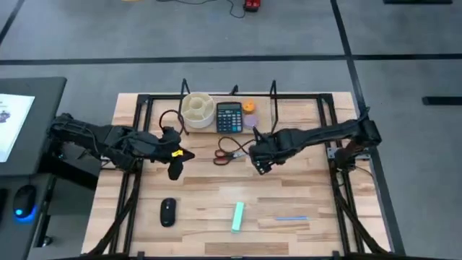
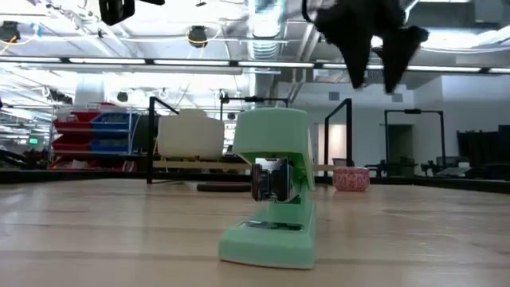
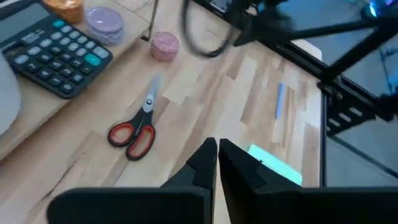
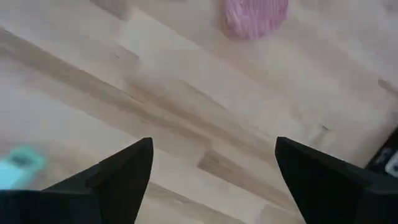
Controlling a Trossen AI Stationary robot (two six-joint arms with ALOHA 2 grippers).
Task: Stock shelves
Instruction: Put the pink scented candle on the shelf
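From above I see the rack (image 1: 231, 119) at the far middle of the surface (image 1: 303, 188), carrying a pale tub (image 1: 197, 110), a calculator (image 1: 229, 116) and an orange disc (image 1: 249, 107). My left pincer (image 1: 175, 172) hangs left of the scissors (image 1: 229, 153); my right pincer (image 1: 261, 166) hangs just right of them. Nearer lie a mouse (image 1: 167, 211), a green stapler (image 1: 237, 217) and a blue pen (image 1: 291, 218).

Low down, the stapler (image 2: 275, 187) fills the middle, rack (image 2: 239, 163) behind it.

The left wrist shows my left fingers (image 3: 202, 165) pressed together, empty.

The right wrist shows my right fingers (image 4: 118, 171) spread wide over bare wood, a pink disc (image 4: 254, 15) ahead.
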